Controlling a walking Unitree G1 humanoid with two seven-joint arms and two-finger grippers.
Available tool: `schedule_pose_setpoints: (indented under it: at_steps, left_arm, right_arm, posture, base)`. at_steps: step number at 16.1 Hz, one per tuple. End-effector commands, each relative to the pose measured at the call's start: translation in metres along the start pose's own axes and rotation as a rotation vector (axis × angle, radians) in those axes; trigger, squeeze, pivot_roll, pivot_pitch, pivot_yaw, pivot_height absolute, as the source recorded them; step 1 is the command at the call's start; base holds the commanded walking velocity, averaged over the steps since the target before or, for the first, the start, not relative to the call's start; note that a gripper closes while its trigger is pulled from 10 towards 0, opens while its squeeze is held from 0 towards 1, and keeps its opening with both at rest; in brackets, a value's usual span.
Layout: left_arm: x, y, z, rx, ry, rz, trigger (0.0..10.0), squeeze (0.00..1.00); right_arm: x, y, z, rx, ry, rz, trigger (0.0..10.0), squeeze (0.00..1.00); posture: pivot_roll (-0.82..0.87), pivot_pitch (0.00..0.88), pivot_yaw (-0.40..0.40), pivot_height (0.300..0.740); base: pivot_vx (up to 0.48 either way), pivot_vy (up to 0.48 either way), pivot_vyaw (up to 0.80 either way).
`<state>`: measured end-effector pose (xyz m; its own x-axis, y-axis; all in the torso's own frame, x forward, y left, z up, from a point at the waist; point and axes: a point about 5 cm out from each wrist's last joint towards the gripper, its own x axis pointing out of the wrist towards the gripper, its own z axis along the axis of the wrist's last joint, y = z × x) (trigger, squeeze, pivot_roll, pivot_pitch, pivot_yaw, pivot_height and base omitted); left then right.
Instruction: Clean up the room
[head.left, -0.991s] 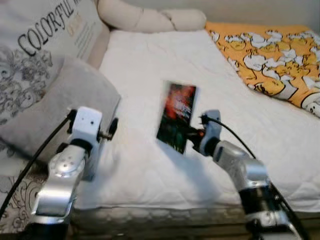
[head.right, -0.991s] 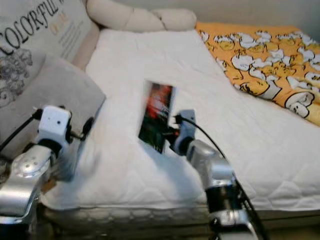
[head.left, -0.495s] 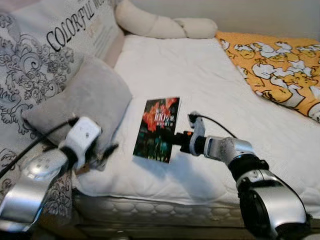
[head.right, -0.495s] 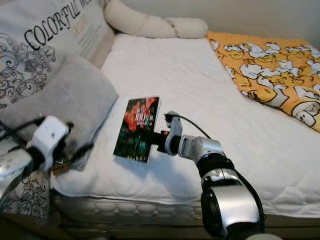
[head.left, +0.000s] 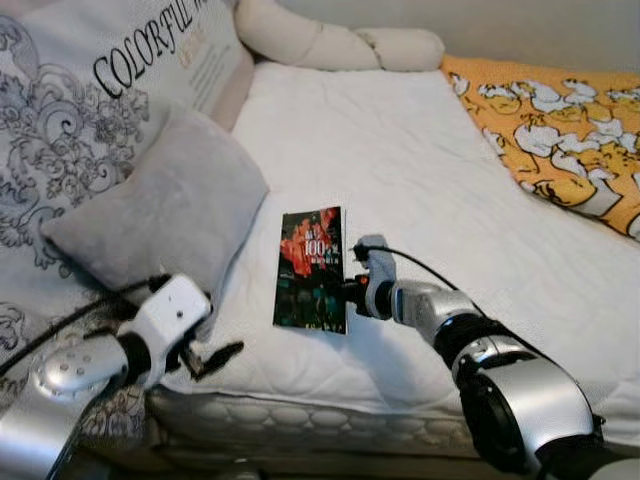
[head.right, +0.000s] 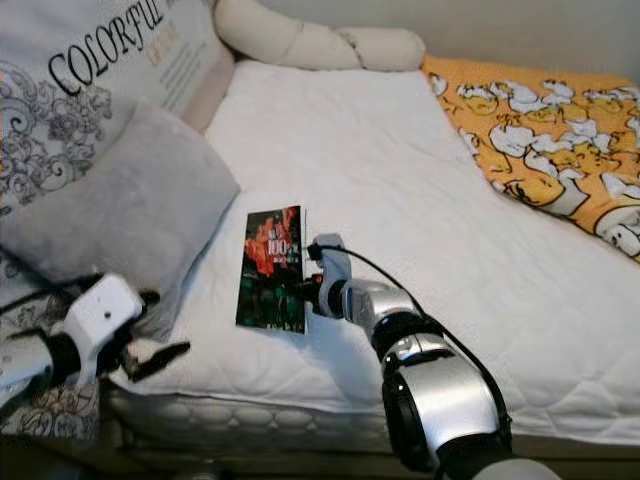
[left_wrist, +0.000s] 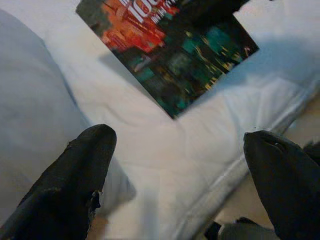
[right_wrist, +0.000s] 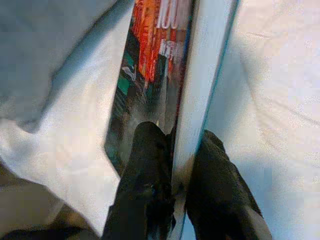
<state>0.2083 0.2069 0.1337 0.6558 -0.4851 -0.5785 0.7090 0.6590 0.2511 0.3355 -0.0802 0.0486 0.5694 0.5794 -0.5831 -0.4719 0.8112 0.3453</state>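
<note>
Book title blurred; blanket cut off.

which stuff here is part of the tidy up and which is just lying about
In the job:
book, clamped at its edge by the right gripper
left gripper, open, near the mattress edge

Lying about:
grey cushion
printed pillow
orange blanket
cream bolster
</note>
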Motion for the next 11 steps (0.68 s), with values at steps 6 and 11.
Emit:
schedule_pose_setpoints:
  at_steps: [6, 11]
  left_arm:
    - [-0.009, -0.010, 0.005, 0.013, 0.014, -0.011, 10.0, 0.00]
    - [0.001, -0.013, 0.006, 0.000, 0.005, 0.003, 10.0, 0.00]
  right_arm:
    - [-0.006, -0.016, 0.016, -0.156, -0.103, -0.220, 10.0, 1.00]
    - [-0.013, -0.028, 0.021, -0.186, -0.141, -0.305, 10.0, 1.00]
  posture:
    - [0.24, 0.000, -0.048, 0.740]
    - [0.20, 0.000, -0.050, 0.740]
  base:
    - [0.000, 0.000, 0.00]
    - [0.000, 0.000, 0.00]
